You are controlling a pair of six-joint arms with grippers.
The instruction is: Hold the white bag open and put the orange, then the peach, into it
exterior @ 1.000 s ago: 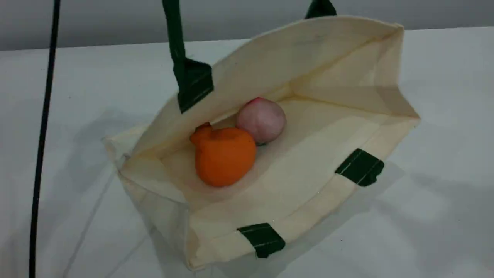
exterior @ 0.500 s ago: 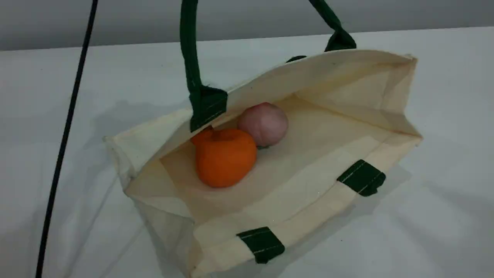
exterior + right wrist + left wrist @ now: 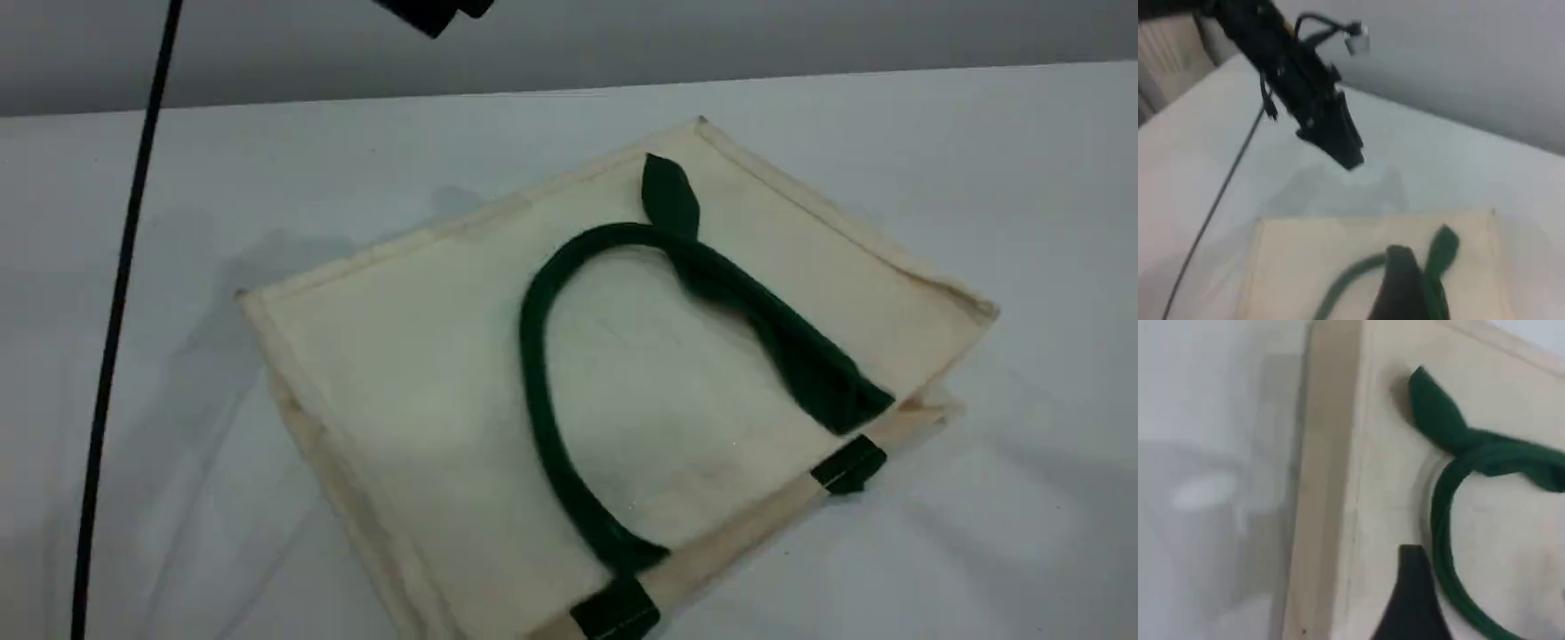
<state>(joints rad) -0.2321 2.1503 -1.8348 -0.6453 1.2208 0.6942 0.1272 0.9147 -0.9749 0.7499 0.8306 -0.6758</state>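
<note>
Left tool (image 3: 1348, 155) near bag (image 3: 427, 356), apparently diagonal

Up high with the left gripper (image 3: 436, 11), barely poking a dark tip into the top edge of the scene view. Caught from the right wrist view as a long black left arm (image 3: 1265, 40) slanting down from the upper left, cabled along the top, narrowing to a blunt wedge at the end. Hanging in the air, gripping nothing. No telling through this blur how far apart the jaws stand. In the left wrist view, just one dark fingertip (image 3: 1411, 600) rising from the bottom edge. Over to the right gripper (image 3: 1401, 287): out of the scene view, showing only one rounded dark tip at the bottom of its own camera, held aloft, spread wide at the jaws.
</note>
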